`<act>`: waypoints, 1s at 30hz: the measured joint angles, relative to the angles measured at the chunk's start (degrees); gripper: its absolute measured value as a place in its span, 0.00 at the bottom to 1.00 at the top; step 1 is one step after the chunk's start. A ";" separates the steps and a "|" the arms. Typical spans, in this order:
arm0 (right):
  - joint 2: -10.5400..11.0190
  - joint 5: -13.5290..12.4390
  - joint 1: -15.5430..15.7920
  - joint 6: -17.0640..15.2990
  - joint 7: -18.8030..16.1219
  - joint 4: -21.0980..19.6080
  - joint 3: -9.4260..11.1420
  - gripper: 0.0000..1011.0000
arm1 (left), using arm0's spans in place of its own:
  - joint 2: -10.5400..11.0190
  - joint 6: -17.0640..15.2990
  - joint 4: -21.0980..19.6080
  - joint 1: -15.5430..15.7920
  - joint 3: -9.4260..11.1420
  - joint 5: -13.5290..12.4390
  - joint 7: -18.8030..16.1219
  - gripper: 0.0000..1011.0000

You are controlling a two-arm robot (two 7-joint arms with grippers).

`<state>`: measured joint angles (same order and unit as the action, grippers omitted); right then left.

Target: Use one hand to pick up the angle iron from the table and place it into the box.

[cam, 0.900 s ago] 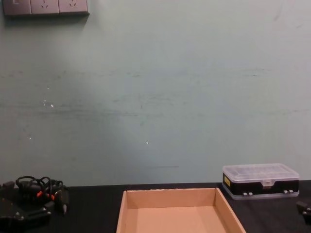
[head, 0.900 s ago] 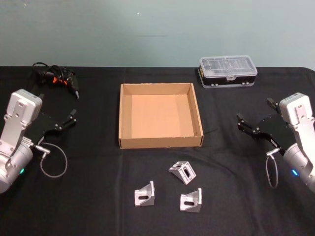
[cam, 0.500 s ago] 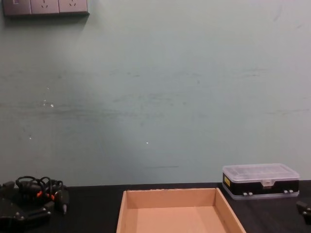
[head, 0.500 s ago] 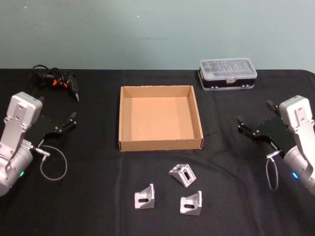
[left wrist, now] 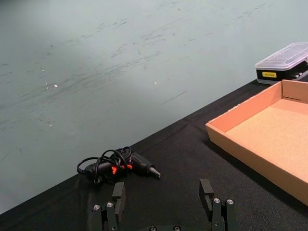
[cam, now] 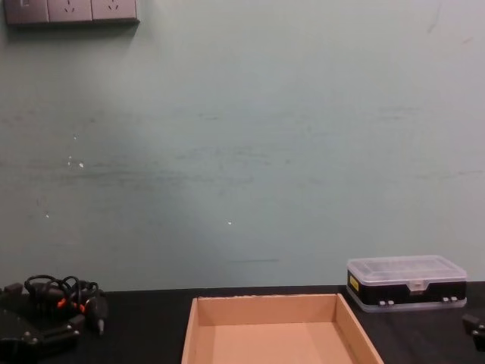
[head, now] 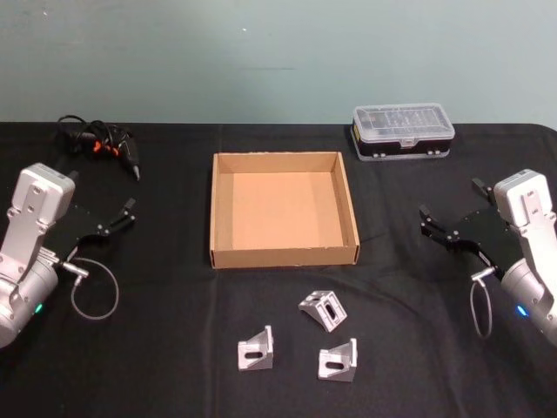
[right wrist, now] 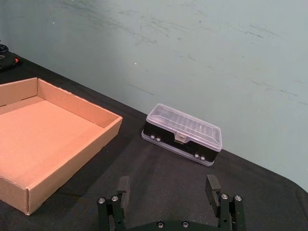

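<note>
Angle irons, three, silver, slotted, lie on the black desk [head: 157, 374] nearer the robot than the box [head: 283, 255]. None touches the box or another iron. Closest angle iron [head: 323, 309] sits just off the box's front wall, toward its right half. Left angle iron [head: 256, 348] and right angle iron [head: 338, 359] lie farther out from that wall, side by side and apart.

Left pincer [left wrist: 162, 192] hangs to the left of the box, well apart from it, fingers spread wide, nothing between them. Right pincer [right wrist: 167, 186] hangs to the right of the box, also well apart, fingers spread wide and empty. Both aim roughly toward the back of the desk.

Box is tan cardboard, shallow, no lid, nothing inside. No print is visible on its walls.

Plastic case [head: 403, 129] with clear lid and black base stands beyond the box's far right corner, near the desk's back edge. It has a small yellow label [left wrist: 269, 74] on one end; the writing is too small to read. Black device [head: 100, 142] with looped cable and orange marks lies beyond the box's far left corner, well apart.

Pale green wall [cam: 242, 152] is behind the desk. Grey wall sockets [cam: 72, 10] are mounted high up, left of the box.
</note>
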<state>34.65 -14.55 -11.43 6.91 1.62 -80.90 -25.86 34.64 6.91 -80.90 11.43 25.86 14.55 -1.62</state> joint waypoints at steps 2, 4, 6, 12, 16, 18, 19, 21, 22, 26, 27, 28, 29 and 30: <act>0.00 0.00 0.00 0.00 0.00 0.00 0.00 0.99 | 0.00 0.00 0.00 0.00 0.00 0.00 0.00 1.00; 0.00 0.00 0.00 0.00 0.00 0.00 0.00 0.99 | 0.00 0.00 0.00 0.00 0.00 0.00 0.00 1.00; 0.00 0.00 0.00 0.00 0.00 0.00 0.00 0.99 | 0.00 0.00 0.00 0.00 0.00 0.00 0.00 1.00; 0.00 0.00 0.00 0.00 0.00 0.00 0.00 0.99 | 0.00 0.00 0.00 0.00 0.00 0.00 0.00 1.00; 0.00 0.00 0.00 0.00 0.00 0.00 0.00 0.99 | 0.00 0.00 0.00 0.00 0.00 0.00 0.00 1.00; 0.00 0.00 0.00 0.00 0.00 0.00 0.00 0.99 | 0.00 0.00 0.00 0.00 0.00 0.00 0.00 1.00; 0.00 0.00 0.00 0.00 0.00 0.00 0.00 0.99 | 0.00 0.00 0.00 0.00 0.00 0.00 0.00 1.00; 0.00 0.00 0.00 0.00 0.00 0.00 0.00 0.99 | 0.00 0.00 0.00 0.00 0.00 0.00 0.00 1.00; 0.00 0.00 0.00 0.00 0.00 0.00 0.00 0.99 | 0.00 0.00 0.00 0.00 0.00 0.00 0.00 1.00; 0.00 0.00 0.00 0.00 0.00 0.00 0.00 0.99 | 0.00 0.00 0.00 0.00 0.00 0.00 0.00 1.00; 0.00 0.00 0.00 0.00 0.00 0.00 0.00 0.99 | 0.00 0.00 0.00 0.00 0.00 0.00 0.00 1.00; 0.00 0.00 0.00 0.00 0.00 0.00 0.00 0.99 | 0.00 0.00 0.00 0.00 0.00 0.00 0.00 1.00; 0.00 0.00 0.00 0.00 0.00 0.00 0.00 0.99 | 0.00 0.00 0.00 0.00 0.00 0.00 0.00 1.00; 0.00 0.00 0.00 0.00 0.00 0.00 0.00 0.99 | 0.00 0.00 0.00 0.00 0.00 0.00 0.00 1.00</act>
<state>34.64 -14.55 -11.43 6.91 1.62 -80.90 -25.86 34.65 6.91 -80.90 11.43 25.86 14.55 -1.62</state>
